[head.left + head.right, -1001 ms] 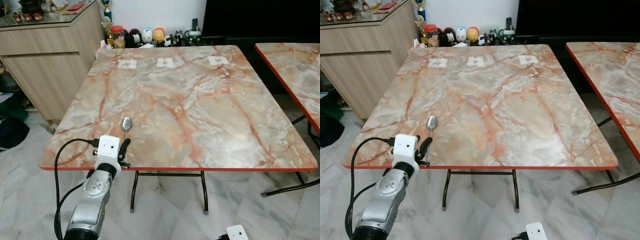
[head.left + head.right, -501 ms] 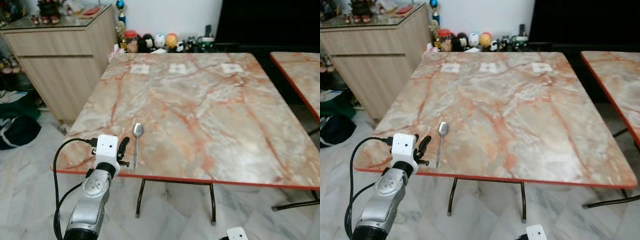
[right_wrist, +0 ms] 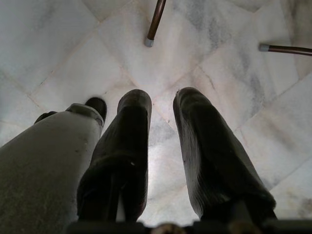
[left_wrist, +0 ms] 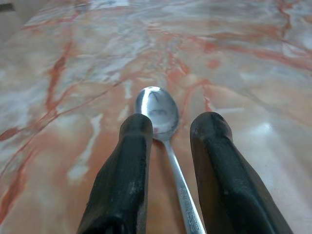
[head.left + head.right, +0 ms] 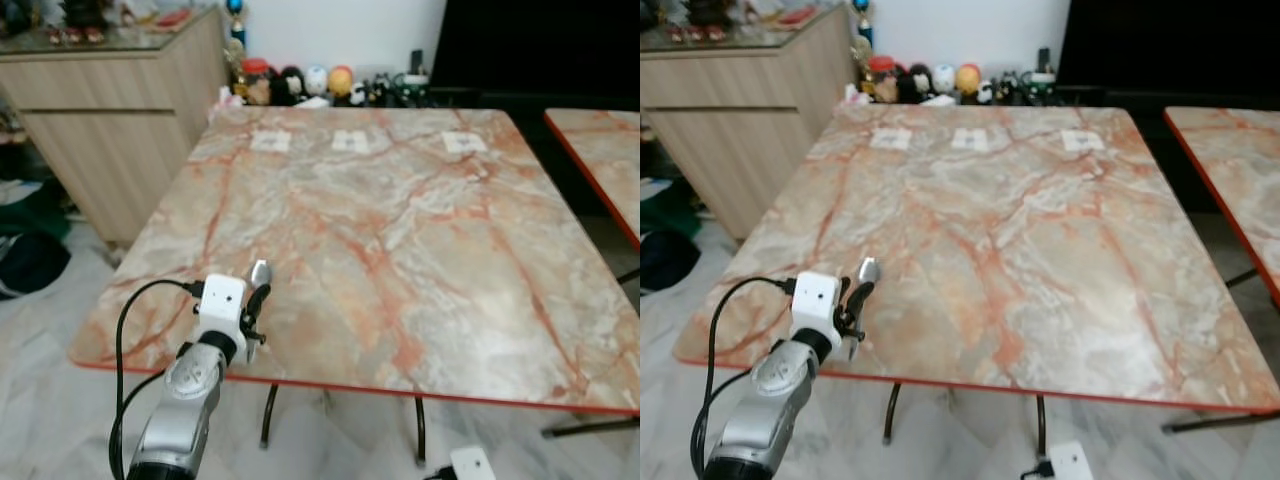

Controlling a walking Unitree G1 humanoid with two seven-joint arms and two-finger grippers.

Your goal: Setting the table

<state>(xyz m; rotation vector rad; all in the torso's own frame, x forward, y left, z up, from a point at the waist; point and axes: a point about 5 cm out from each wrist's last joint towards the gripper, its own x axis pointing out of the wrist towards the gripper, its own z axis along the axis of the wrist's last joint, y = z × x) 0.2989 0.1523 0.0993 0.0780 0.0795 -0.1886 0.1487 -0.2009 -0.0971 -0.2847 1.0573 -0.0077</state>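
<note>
Since the earlier frame the left gripper (image 4: 168,146) has slid forward over the spoon (image 4: 157,109), its parted fingers now straddling the thin, stiff, slippery handle, the likely place to pinch this light utensil lying flat near the marble table's (image 5: 420,250) front-left edge, while the right gripper (image 3: 163,146) hangs open above the floor.

Left arm extended forward, left gripper (image 4: 170,129) level, fingers (image 4: 124,170) parted. Right gripper (image 3: 163,105) hangs low, pointing down, fingers apart.
</note>
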